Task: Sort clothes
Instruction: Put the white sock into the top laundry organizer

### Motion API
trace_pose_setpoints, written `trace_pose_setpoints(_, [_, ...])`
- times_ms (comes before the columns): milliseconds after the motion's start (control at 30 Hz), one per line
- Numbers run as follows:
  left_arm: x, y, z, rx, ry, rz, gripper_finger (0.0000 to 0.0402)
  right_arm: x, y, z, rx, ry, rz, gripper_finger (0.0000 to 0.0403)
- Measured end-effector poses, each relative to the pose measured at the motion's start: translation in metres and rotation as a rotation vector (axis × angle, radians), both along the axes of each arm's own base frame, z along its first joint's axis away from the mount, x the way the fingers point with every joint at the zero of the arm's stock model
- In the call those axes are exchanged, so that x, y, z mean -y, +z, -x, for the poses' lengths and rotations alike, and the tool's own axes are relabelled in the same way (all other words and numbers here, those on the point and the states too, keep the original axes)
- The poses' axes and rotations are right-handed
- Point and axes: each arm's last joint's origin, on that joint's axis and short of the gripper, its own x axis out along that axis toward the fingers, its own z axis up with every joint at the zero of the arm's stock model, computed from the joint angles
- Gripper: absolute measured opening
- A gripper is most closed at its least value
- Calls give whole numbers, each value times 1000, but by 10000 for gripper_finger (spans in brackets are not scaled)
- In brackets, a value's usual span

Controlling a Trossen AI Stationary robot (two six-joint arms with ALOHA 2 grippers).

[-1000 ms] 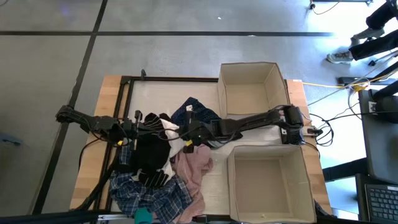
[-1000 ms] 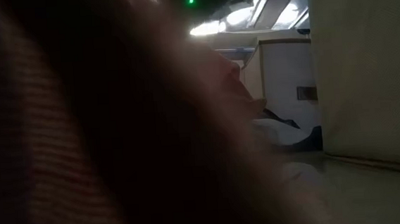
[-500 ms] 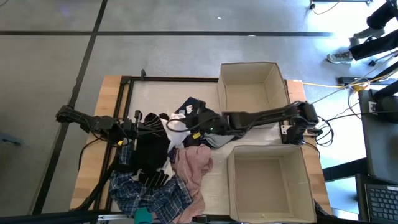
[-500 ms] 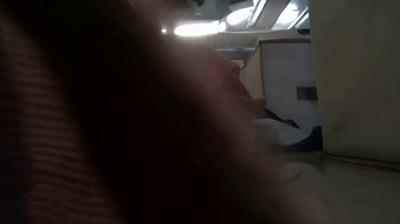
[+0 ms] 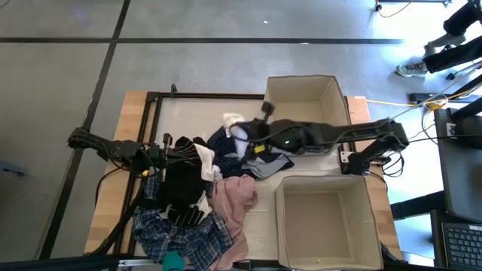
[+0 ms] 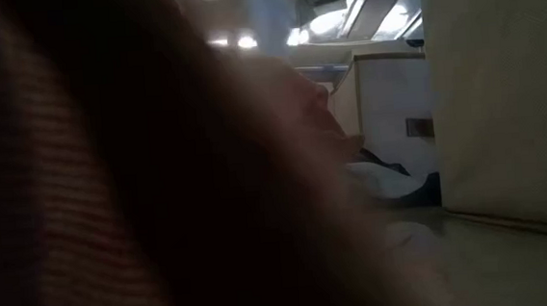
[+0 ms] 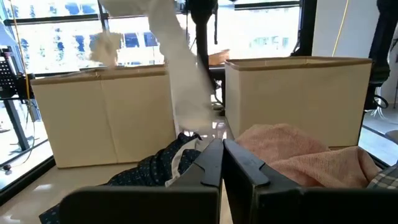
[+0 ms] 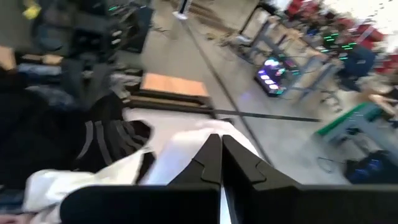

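My right gripper (image 5: 253, 135) is raised over the table's middle and shut on the cream-white garment (image 5: 233, 125). In the left wrist view the garment (image 7: 181, 74) hangs in the air in front of the boxes. My left gripper (image 5: 193, 150) is shut and waits over the black garment (image 5: 181, 184) at the left of the pile. The navy garment (image 5: 224, 143) and the grey-blue one (image 5: 273, 162) lie below the right gripper. The pink garment (image 5: 235, 200), the plaid one (image 5: 184, 237) and the small teal piece (image 5: 173, 261) lie near the front edge. My right gripper pinches the cream-white garment between its two shut fingers, at a bunched part (image 8: 186, 152) beside the fingertips. How many layers it holds I cannot tell. The cloth hangs slack below the gripper, and I cannot tell whether its lower end (image 7: 194, 118) is clear of the pile.
Two beige open boxes stand at the right, one at the far side (image 5: 301, 78) and one at the near side (image 5: 324, 179). Cloth lies right against the low camera and blocks most of that view (image 6: 160, 180). Bare table (image 5: 196, 113) shows at the far left.
My right gripper has gone up and toward the table's far right, toward the far box, carrying the cream-white garment with it. The garment has been drawn out of the pile and now hangs below the gripper.
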Motion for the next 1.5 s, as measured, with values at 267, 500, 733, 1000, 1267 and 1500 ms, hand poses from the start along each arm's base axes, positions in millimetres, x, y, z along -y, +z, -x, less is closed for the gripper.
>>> trace_pose_setpoints(267, [0,0,0,0,0,0,1,9,38,43,48,-159,101,5])
trace_pose_setpoints(500, [0,0,0,0,0,0,1,17,59,75,57,-326,175,5])
trace_pose_setpoints(733, [0,0,0,0,0,0,1,22,69,107,14,-453,212,5])
trace_pose_setpoints(1000, [0,0,0,0,0,0,1,44,60,132,-62,-597,159,5])
trace_pose_setpoints(1267, [0,0,0,0,1,-17,1,78,36,147,-192,-711,-13,5])
trace_pose_setpoints(1500, [0,0,0,-1,1,-20,1,100,14,148,-245,-712,-188,5])
